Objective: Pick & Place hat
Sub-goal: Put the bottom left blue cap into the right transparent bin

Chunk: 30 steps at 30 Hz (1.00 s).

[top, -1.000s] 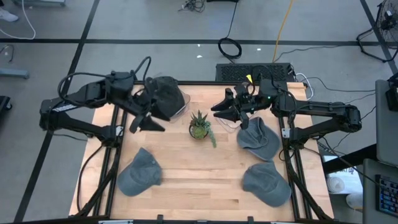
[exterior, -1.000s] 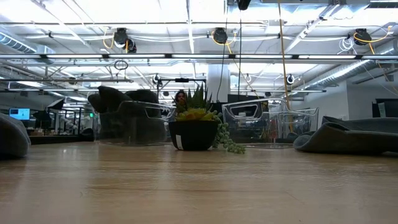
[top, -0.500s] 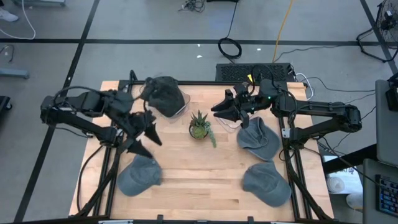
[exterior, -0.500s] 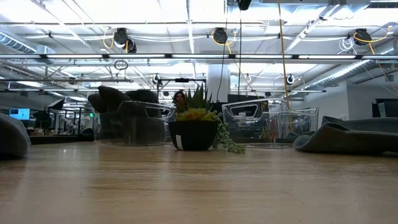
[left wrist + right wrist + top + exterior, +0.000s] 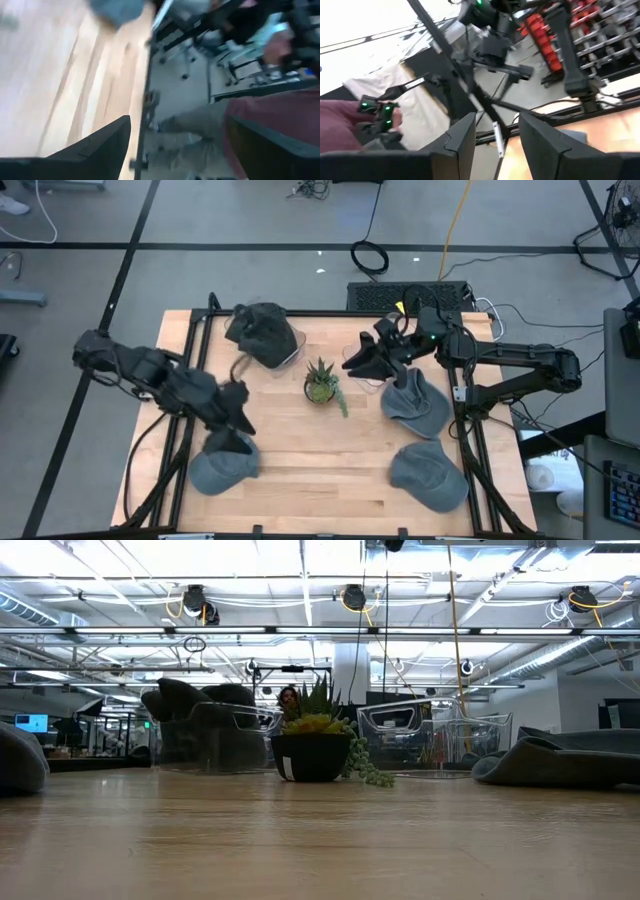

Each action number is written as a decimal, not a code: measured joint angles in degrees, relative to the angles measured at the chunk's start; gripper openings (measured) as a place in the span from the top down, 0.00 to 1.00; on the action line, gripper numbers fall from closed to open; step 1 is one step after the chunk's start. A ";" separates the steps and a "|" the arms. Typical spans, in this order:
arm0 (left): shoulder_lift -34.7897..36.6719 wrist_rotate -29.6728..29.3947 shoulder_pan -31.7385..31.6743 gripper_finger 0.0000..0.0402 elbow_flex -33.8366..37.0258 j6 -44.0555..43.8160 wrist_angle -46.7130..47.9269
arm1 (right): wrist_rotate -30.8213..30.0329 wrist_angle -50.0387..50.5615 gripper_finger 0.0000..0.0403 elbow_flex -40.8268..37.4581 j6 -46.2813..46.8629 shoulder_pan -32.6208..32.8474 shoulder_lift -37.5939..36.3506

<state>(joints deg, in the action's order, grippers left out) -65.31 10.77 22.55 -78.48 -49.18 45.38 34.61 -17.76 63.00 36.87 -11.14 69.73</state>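
Three grey hats lie crown-up on the wooden table: near left (image 5: 222, 467), right middle (image 5: 415, 402) and near right (image 5: 428, 477). A dark hat (image 5: 262, 333) sits in a clear bin at the far left. My left gripper (image 5: 233, 423) hangs open high above the far edge of the near-left hat and touches nothing; its wrist view (image 5: 175, 150) shows bare wood and a grey hat (image 5: 117, 7) farther off. My right gripper (image 5: 366, 360) hovers open over the far right part of the table, beside the right-middle hat. Neither gripper shows in the low view.
A small potted plant (image 5: 321, 384) stands at the table's middle. A second clear bin (image 5: 415, 735) stands at the far right, partly under my right arm. Bare wood lies between the near hats. A person in a maroon top (image 5: 280, 107) is beyond the table edge.
My left gripper has swung from beside the far-left bin toward the table's near edge, ending over the near-left grey hat, staying open. The dark hat has stayed in its bin. The other hats have not moved.
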 joint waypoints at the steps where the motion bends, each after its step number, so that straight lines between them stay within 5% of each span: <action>1: -0.86 -0.35 0.76 0.17 0.02 -2.12 1.31 | 0.96 -0.02 0.65 0.00 0.01 0.00 0.00; 12: -10.23 -0.27 4.19 0.17 0.04 -20.34 22.20 | 9.87 -0.06 0.65 0.00 1.21 0.00 0.00; 30: -29.39 2.38 8.46 0.17 0.04 -22.64 27.31 | 15.23 -0.88 0.65 0.00 1.10 -0.02 0.00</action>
<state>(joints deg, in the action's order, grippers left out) -94.69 13.15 31.01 -78.43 -71.82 72.69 49.84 -18.63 63.00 37.97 -11.16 69.73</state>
